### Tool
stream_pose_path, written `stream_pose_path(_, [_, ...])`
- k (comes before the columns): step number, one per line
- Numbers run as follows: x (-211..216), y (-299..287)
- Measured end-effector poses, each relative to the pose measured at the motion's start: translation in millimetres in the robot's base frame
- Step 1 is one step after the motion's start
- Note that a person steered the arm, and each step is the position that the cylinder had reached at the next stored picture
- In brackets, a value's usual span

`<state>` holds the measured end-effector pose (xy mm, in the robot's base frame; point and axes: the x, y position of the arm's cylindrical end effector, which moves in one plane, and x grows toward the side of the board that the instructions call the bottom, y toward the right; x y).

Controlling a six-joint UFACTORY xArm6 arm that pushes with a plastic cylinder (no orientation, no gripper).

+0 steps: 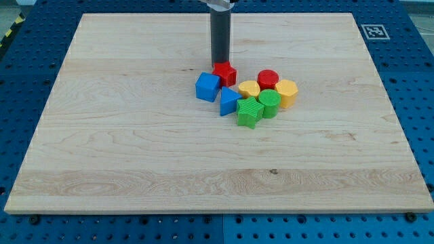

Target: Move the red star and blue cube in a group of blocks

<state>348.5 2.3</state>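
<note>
- Red star (pixel 225 73) sits in the block cluster above the board's centre, blue cube (pixel 207 87) touching its lower left.
- Right of the star: blue triangle (pixel 229 102), yellow blocks (pixel 249 89) (pixel 287 92), red cylinder (pixel 268 78), green blocks (pixel 249 112) (pixel 270 102).
- Wooden board (pixel 135 149) lies on a blue perforated table (pixel 20 81).
- My tip (pixel 220 64), a bare rod holding nothing, meets the star's top edge.
</note>
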Motion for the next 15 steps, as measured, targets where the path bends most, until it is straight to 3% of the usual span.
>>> stream_pose_path(1, [-20.8,-13.1])
stream_pose_path(3, [-10.3,-73.2])
stream_pose_path(8, [21.1,33.4])
stream_pose_path(10, [-20.7,13.0])
stream_pose_path(11, [-23.9,-31.9])
stream_pose_path(13, [41.9,-94.4])
stream_pose_path(15, [62.3,-78.0])
